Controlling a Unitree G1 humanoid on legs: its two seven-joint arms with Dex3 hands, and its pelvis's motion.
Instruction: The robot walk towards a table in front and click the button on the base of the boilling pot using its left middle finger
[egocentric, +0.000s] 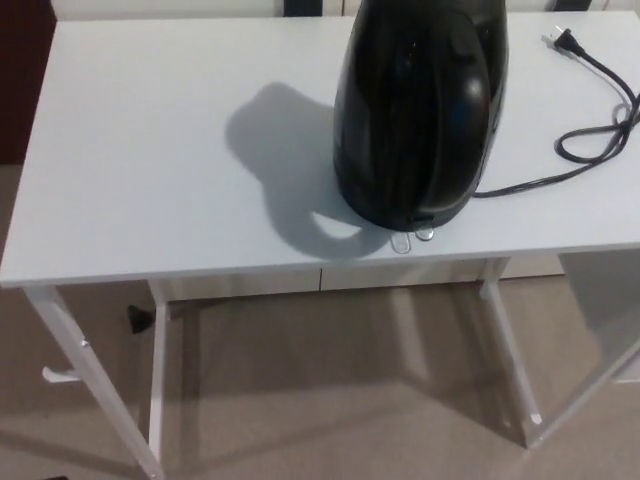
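A glossy black boiling pot stands on the white table, right of the middle and near the front edge. A small clear switch tab sticks out at the foot of the pot, toward me. The pot's black power cord loops over the table's right side, and its plug lies loose at the back right. The pot casts a dark shadow to its left. Neither of my hands shows in the head view.
The table stands on thin white legs over beige carpet. White cabinet fronts stand behind the table. A small black object lies on the floor by the left legs. A white unit is at the right.
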